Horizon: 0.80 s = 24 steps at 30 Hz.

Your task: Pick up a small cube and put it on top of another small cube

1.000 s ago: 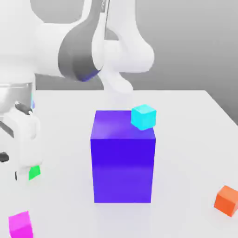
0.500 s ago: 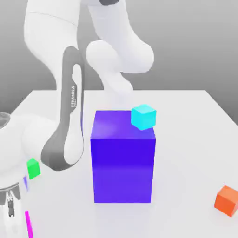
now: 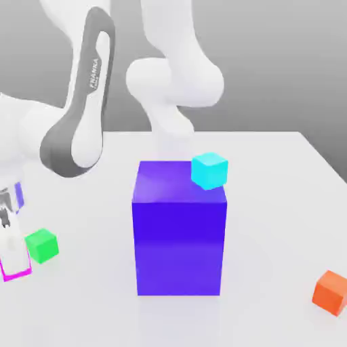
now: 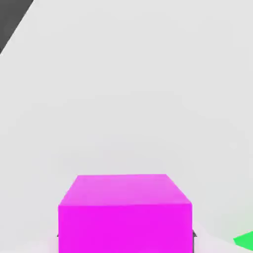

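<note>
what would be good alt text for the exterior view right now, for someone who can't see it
A white Franka robot arm's gripper grips a magenta cube at the exterior view's left, beside a green cube on a pale table. A cyan cube sits atop a large blue block, with an orange cube at the right.

Exterior view: fixed vantage above the table (image 3: 271,223), angled down toward the arm (image 3: 169,81). Hand view: close above the magenta cube (image 4: 125,217). Both include that cube and the green cube (image 3: 42,245).
</note>
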Each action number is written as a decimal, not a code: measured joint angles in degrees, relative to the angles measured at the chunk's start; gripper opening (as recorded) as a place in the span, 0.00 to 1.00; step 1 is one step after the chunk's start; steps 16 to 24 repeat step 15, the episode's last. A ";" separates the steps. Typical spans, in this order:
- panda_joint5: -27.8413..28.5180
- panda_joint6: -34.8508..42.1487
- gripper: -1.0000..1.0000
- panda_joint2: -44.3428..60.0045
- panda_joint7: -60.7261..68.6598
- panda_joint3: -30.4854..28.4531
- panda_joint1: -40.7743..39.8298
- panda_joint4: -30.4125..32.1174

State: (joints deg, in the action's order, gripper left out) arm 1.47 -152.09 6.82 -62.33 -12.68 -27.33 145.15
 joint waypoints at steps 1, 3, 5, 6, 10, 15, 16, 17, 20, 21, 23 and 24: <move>0.47 -0.08 0.00 -1.85 2.32 -0.75 -1.28 1.90; 1.19 -0.26 0.00 -5.52 7.10 -1.84 -4.31 5.70; 1.57 -0.44 0.00 -9.12 12.10 -3.43 -6.04 9.50; 1.26 -1.01 0.00 -9.93 14.29 -3.80 -6.28 10.88; -3.74 -7.30 0.00 -4.35 19.72 -2.90 -6.22 11.84; -8.19 -12.15 1.00 0.95 23.01 -0.56 -7.68 11.62; -8.19 -12.15 1.00 0.95 23.01 -0.56 -7.68 11.62; -8.19 -12.15 1.00 0.95 23.01 -0.56 -7.68 11.62; -8.19 -12.15 1.00 0.95 23.01 -0.56 -7.68 11.62; -8.19 -12.15 1.00 0.95 23.01 -0.56 -7.68 11.62; -8.19 -12.15 1.00 0.95 23.01 -0.56 -7.68 11.62; -8.19 -12.15 1.00 0.95 23.01 -0.56 -7.68 11.62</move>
